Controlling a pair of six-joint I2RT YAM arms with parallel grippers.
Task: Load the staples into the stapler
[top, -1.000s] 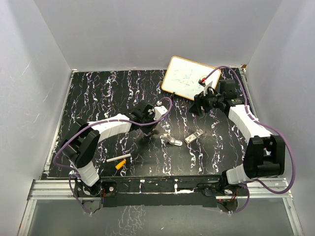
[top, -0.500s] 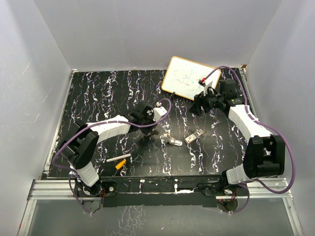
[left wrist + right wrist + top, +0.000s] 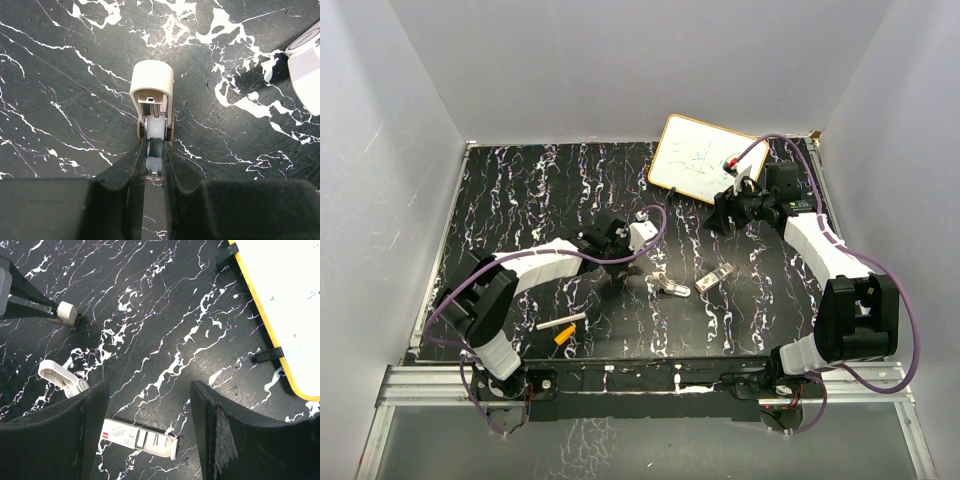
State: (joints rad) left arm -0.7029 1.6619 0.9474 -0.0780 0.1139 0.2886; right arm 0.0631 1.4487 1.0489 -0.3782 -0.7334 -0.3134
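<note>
The left gripper is holding staples at the open magazine of the cream-capped stapler, which stands on the table. The right gripper is hovering near the whiteboard with its jaws spread and empty. Another object is lying free on the table just right of the left jaws, with a white box beside it.

You are facing two risks. The narrow pinch may be letting the staples pivot or slip, and a sideways sweep of the left arm could knock the stapler over. The box's red label and the whiteboard's faint marks are showing writing too small to read.
</note>
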